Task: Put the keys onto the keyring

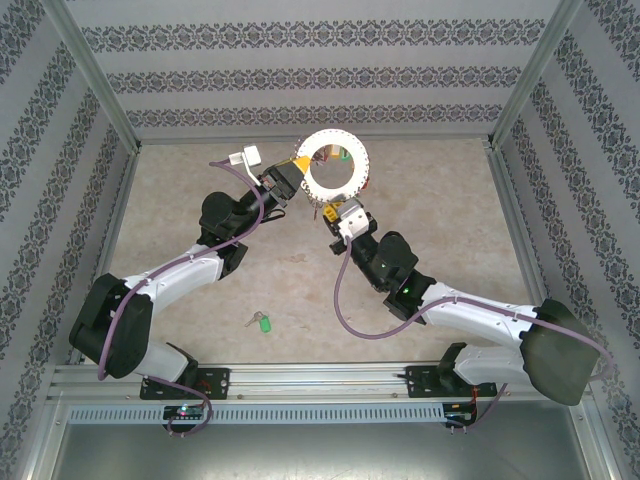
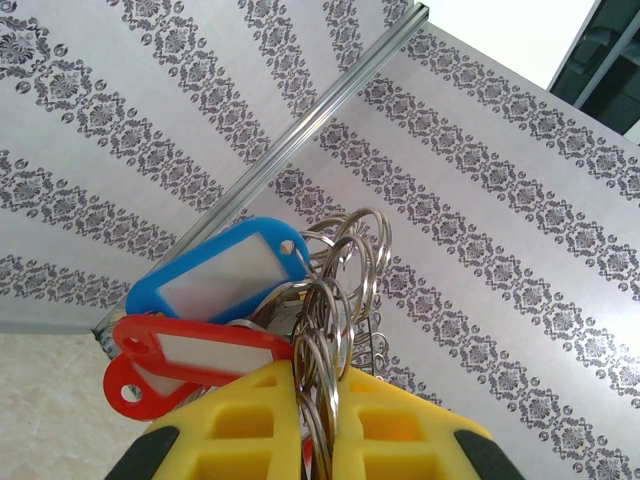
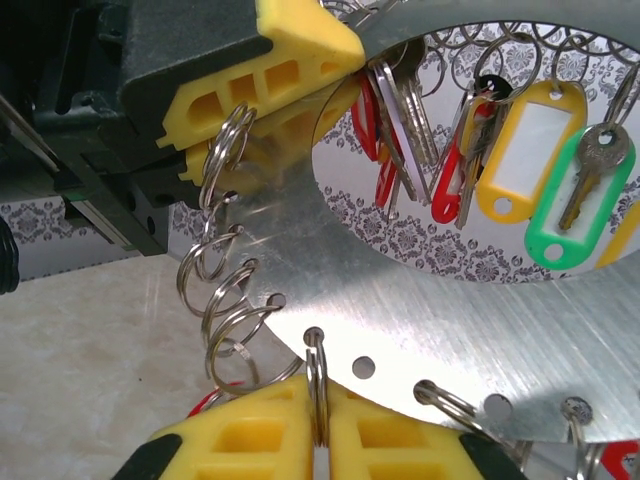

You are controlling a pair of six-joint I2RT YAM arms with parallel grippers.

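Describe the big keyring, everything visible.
The keyring is a flat, brushed grey metal ring, held up off the table, its rim punched with holes. Small split rings hang from them, carrying silver keys with red, yellow, green and blue tags. The left pincer clamps its edge; the right pincer pinches one split ring threaded through a hole.

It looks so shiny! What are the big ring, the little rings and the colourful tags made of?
The keyring looks like flat brushed metal: grey, fine streaks, reflections. The little rings look like polished wire, probably steel. The tags look like glossy plastic: bright, smooth, rounded.
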